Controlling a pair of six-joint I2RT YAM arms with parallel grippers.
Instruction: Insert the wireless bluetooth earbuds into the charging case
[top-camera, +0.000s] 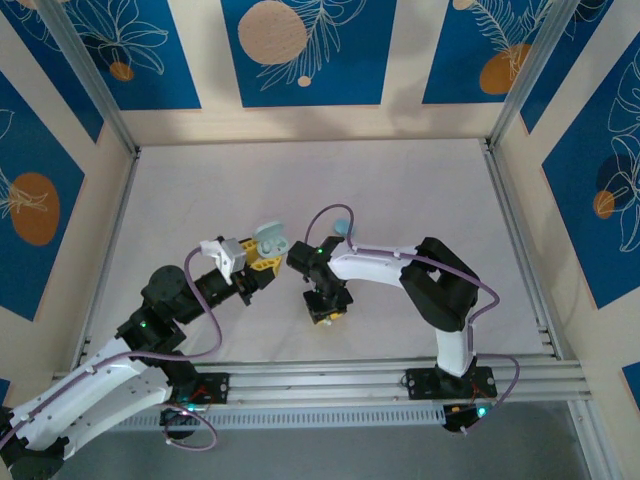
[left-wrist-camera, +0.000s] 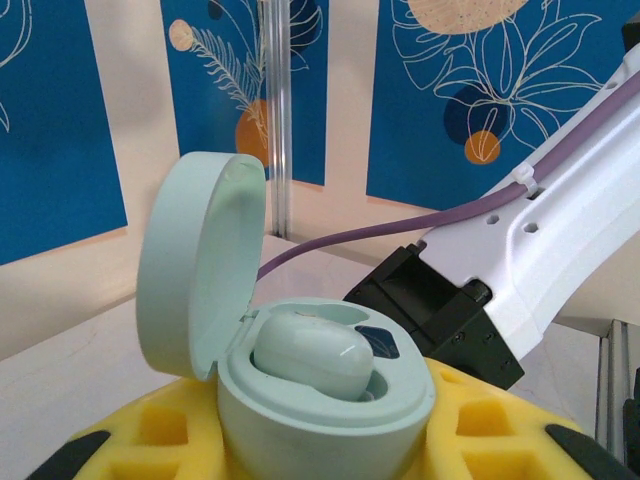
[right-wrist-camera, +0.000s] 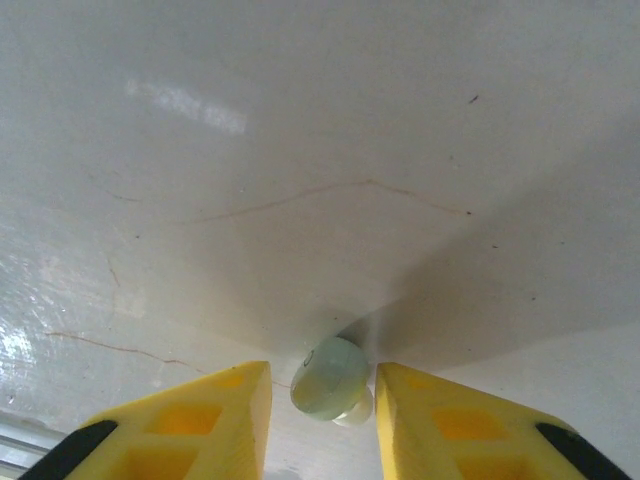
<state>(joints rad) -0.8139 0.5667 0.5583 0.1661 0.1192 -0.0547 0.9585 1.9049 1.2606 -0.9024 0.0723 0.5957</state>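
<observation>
While the pale green charging case (left-wrist-camera: 320, 405) is being clamped between the yellow fingers of the left gripper (left-wrist-camera: 325, 440), its lid (left-wrist-camera: 195, 265) is being presented swung up and open, and one pale green earbud (left-wrist-camera: 312, 355) is being cradled in a socket inside the case. Just behind the case, the white right arm (left-wrist-camera: 560, 240) with its purple cable is being seen crossing the left wrist view. A second pale green earbud (right-wrist-camera: 330, 378) is being straddled on the white table (right-wrist-camera: 300, 150) by the right gripper (right-wrist-camera: 322, 390), which is being pointed straight down. Its yellow fingers are being held apart, released, with the earbud lying between them, nearer the right-hand finger of that view, and not squeezed. From above, a small pale blue item (top-camera: 343, 226) is being shown lying on the table just beyond the right arm; whether it is a case or an earbud cannot be told.
</observation>
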